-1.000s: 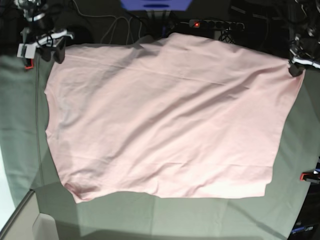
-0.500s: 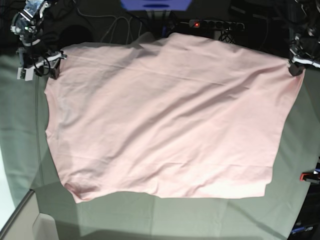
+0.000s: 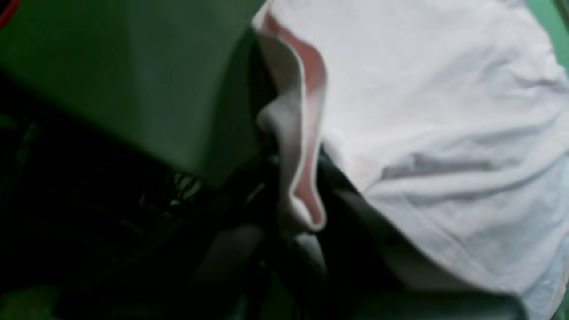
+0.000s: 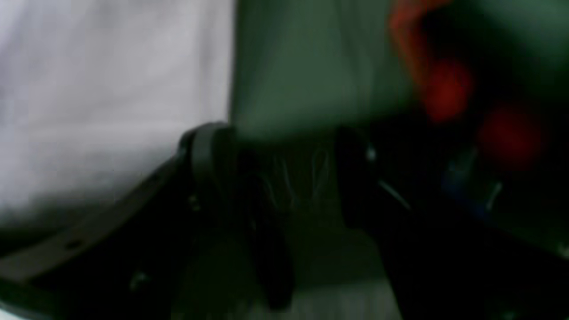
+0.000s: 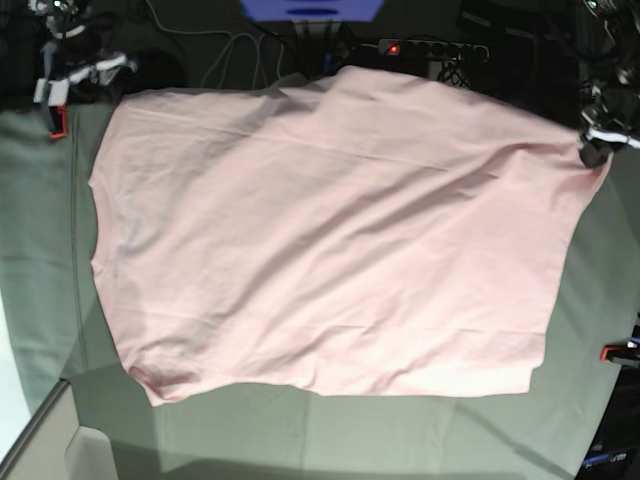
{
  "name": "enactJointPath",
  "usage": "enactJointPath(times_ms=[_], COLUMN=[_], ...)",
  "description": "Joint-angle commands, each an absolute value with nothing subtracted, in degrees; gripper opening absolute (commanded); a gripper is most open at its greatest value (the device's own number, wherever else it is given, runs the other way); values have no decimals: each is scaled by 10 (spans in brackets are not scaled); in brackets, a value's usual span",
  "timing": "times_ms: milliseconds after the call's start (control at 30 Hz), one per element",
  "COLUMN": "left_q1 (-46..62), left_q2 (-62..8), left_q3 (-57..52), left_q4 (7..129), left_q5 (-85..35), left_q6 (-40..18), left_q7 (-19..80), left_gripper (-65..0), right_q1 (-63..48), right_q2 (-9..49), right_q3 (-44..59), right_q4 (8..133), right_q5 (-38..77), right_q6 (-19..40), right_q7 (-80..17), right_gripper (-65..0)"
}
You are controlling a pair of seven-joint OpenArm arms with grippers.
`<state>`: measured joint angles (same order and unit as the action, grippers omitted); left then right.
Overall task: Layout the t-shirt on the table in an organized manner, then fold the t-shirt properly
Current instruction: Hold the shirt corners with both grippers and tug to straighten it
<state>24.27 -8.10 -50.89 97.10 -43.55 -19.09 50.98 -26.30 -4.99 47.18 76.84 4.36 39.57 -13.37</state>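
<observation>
The pale pink t-shirt (image 5: 330, 230) lies spread plain side up over most of the grey-green table (image 5: 40, 220). No lettering shows. At the shirt's far right corner, my left gripper (image 5: 595, 150) is shut on the fabric. The left wrist view shows a folded hem of the t-shirt (image 3: 306, 169) pinched in the left gripper (image 3: 302, 226) between dark fingers. My right gripper (image 5: 78, 75) is open down at the table cloth past the shirt's far left corner, holding nothing. In the blurred right wrist view the right gripper (image 4: 284, 178) has only table cloth between its fingers, with the t-shirt (image 4: 111, 89) to its left.
A red clamp (image 5: 56, 124) sits at the table's far left edge and another red clamp (image 5: 620, 352) at the right edge. A power strip (image 5: 430, 47) and cables lie beyond the far edge. A white box (image 5: 90, 450) stands at the near left corner.
My right gripper has pulled back from the shirt's far left corner toward the table's far edge. The left gripper has shifted slightly nearer, still holding its corner.
</observation>
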Motion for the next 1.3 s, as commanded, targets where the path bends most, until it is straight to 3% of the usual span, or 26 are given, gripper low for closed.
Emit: enactJointPath(times_ms=[0,500,1167,1267], left_q1=[247,231,230,222], left_q2=[-89,-89,-89,-89], left_q3=[-513,-512,-513,-513], left_q4=[980,980,981,981], left_q5=[-442,-442,-442,-442], left_q6=[-191,-189,-189,-189], left_q7=[503,503,503,503], left_gripper=[-649,-649,-649,-649], right_q1=[-266,-280,-245,-243], right_q2=[-49,-80,-51,-31], right_q3=[471,431,422,390], right_q4=[777,906,776,772], right_q5=[56,57,53,53], right_q6=[400,400,400,400], right_q7=[-123,-126,-123,-122], right_gripper=[-293,-293,-298,-348])
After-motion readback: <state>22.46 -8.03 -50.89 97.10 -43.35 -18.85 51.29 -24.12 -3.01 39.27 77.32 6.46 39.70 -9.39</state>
